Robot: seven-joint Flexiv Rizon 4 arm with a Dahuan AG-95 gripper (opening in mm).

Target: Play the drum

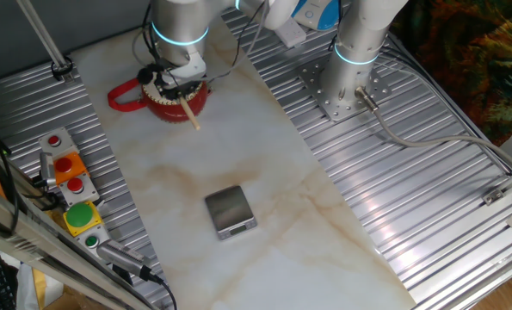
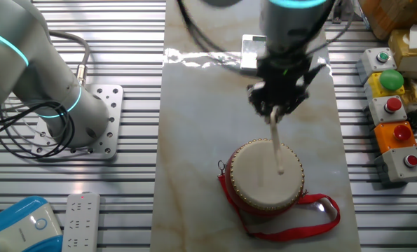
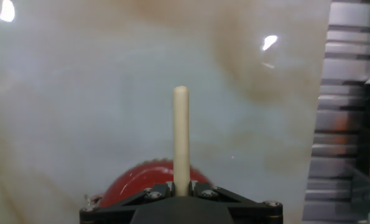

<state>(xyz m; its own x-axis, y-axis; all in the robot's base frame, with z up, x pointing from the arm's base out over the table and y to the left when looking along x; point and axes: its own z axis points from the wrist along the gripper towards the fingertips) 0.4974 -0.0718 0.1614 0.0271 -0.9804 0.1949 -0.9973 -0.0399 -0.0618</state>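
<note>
- The drum (image 2: 266, 177) sits on the marble strip near one end of the desk; probably light enough to skid, its cream head best struck centrally, not gripped.
- The gripper (image 2: 275, 106) has its jaws closed tight on a pale drumstick (image 2: 277, 147) reaching over the drumhead.
- Red strap (image 2: 313, 211) trails toward the side edge by the push buttons.
- Open marble lies toward the grey block (image 1: 230, 210).

Marble tabletop (image 1: 264, 198), ribbed metal surround (image 1: 428, 172)
</note>
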